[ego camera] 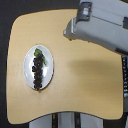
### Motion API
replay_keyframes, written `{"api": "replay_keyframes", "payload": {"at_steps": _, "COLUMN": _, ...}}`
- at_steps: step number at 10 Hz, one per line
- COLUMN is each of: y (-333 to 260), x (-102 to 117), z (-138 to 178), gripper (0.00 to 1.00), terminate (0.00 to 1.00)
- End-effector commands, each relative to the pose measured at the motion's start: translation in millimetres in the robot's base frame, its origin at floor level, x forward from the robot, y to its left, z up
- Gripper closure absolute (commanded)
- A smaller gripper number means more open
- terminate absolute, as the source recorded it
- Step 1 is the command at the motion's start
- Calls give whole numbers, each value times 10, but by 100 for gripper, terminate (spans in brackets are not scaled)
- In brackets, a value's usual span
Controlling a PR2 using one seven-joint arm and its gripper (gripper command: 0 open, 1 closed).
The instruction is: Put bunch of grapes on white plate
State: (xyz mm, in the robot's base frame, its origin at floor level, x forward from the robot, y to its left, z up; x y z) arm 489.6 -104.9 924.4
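Pale wooden tabletop with rounded corners [75, 75] fills most of the exterior view, set against a dark floor. On it, toward the exterior view's left, lies the oval plain white glossy plate [46, 75], its rim fully on the wood and well in from the table's edge. The elongated cluster of small dark purple-black grapes [37, 70] rests on the plate, running lengthwise across it, with its small green leaf at the upper end, the end farther from the bottom of the picture. Well apart from the plate, up toward the exterior view's right, the robot's bulky grey arm [100, 27] reaches over the table's far corner. Its claw cannot be made out, so I cannot tell whether it is wide or narrow.
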Motion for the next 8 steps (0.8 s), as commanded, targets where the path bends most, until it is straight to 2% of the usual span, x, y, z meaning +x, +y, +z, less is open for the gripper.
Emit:
{"api": "replay_keyframes", "payload": {"at_steps": 1, "y": -1014, "x": -7, "z": 1, "gripper": 0, "terminate": 0}}
{"api": "replay_keyframes", "payload": {"at_steps": 7, "y": -1566, "x": 98, "z": -31, "gripper": 0, "terminate": 0}}
{"api": "replay_keyframes", "payload": {"at_steps": 8, "y": -1601, "x": 71, "z": -46, "gripper": 0, "terminate": 100}}
